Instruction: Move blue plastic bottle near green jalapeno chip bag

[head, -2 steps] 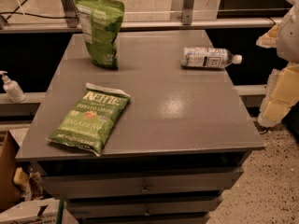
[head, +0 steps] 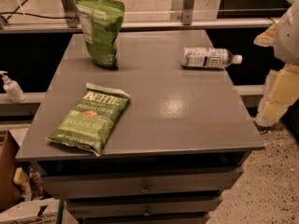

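The blue plastic bottle (head: 209, 58) lies on its side at the back right of the grey table (head: 187, 120), its white cap pointing right. The green jalapeno chip bag (head: 91, 118) lies flat at the front left of the table, with "Kettle" lettering facing up. My gripper (head: 280, 92) shows as pale cream parts at the right edge of the view, off the table's right side. It is apart from the bottle and touches nothing on the table.
A taller, darker green bag (head: 99, 27) stands upright at the back left of the table. A white pump dispenser bottle (head: 11, 87) stands on a ledge to the left. Drawers sit below the tabletop. A metal rail runs behind the table.
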Robot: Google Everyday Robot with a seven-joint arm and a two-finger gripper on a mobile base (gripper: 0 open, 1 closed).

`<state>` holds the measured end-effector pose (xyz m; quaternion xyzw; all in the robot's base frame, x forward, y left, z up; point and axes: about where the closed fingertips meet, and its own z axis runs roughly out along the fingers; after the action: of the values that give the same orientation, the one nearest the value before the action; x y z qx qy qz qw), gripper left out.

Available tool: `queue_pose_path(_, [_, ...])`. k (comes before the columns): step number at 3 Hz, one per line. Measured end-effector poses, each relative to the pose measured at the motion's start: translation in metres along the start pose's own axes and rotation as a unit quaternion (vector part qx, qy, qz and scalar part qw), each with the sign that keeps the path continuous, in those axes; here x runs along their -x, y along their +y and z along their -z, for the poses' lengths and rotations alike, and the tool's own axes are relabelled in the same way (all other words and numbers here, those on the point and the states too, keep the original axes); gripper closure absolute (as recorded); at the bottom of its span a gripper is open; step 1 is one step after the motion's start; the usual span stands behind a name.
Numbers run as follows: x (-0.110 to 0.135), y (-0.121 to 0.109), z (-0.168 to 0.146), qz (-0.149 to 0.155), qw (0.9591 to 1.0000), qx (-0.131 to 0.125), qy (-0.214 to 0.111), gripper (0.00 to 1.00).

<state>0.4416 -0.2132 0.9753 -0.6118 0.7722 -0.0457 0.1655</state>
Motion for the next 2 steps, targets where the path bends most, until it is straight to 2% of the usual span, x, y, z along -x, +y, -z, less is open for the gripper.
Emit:
queue_pose_path(1, [0.006,-0.014,-0.022,0.018,0.9996,-0.017,-0.014,0.00])
queue_pose_path(2, [0.015,-0.043,-0.053,0.025,0.9981,-0.040,-0.038,0.00])
